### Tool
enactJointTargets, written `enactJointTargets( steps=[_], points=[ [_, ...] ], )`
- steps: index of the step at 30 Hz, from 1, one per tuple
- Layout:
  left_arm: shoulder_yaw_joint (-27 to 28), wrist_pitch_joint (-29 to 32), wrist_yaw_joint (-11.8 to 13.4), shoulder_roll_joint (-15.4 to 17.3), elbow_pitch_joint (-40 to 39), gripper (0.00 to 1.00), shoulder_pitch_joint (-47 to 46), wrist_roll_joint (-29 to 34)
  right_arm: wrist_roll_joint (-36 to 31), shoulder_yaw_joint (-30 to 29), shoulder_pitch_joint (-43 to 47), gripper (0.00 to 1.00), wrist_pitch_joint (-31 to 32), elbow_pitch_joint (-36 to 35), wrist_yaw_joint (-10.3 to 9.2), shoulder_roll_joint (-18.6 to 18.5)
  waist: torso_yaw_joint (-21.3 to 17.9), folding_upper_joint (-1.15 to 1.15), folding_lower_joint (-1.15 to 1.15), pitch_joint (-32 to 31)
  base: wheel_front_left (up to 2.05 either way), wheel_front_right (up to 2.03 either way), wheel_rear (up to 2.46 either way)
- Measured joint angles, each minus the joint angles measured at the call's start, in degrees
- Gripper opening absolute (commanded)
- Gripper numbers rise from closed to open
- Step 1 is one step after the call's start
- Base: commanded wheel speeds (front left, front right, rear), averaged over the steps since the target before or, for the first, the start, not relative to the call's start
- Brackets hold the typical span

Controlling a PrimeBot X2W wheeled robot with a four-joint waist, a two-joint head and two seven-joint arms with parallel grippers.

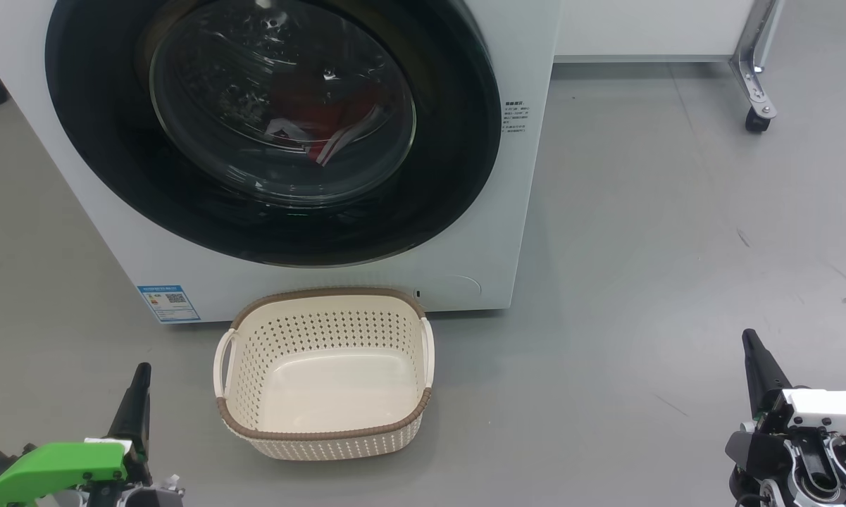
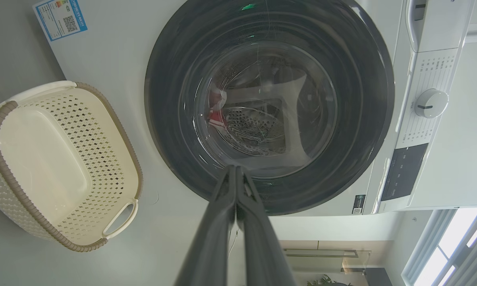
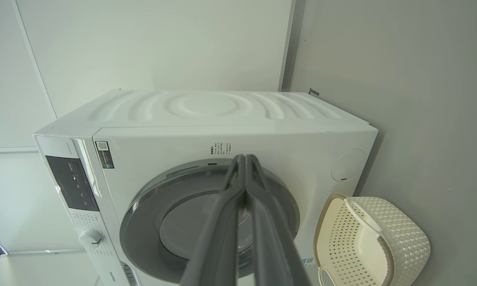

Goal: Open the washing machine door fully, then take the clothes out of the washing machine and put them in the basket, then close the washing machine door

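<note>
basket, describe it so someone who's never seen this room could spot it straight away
Find the big white washing machine with its round black-rimmed door. On the grey floor right in front of it, below the door, sits the basket. It is the one cream, perforated tub, with a brown woven-look rim and two side handles.

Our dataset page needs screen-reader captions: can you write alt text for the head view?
A white washing machine stands on a grey floor, its black-rimmed door closed and red clothes visible through the glass. An empty cream basket sits before it; the left gripper and right gripper, both shut, rise from the lower corners.
</note>
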Motion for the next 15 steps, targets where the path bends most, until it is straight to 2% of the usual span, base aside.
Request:
enactJointTargets(
  steps=[6,7,15],
  points=[
    [0.0,0.0,0.0,0.0,0.0,0.0,0.0,0.0,0.0,0.0,0.0,0.0,0.0,0.0,0.0,0.0,0.0,0.0,0.0,0.0,0.0,0.0,0.0],
    [0.0,0.0,0.0,0.0,0.0,1.0,0.0,0.0,0.0,0.0,0.0,1.0,0.0,0.0,0.0,0.0,0.0,0.0,0.0,0.0,0.0,0.0,0.0],
    [-0.4,-0.2,0.1,-1.5,2.9,1.0,2.9,-0.1,0.0,0.1,3.1,1.0,-0.1,3.1,-0.05,1.6,0.0,0.0,0.0,0.0,0.0,0.0,0.0]
  ],
)
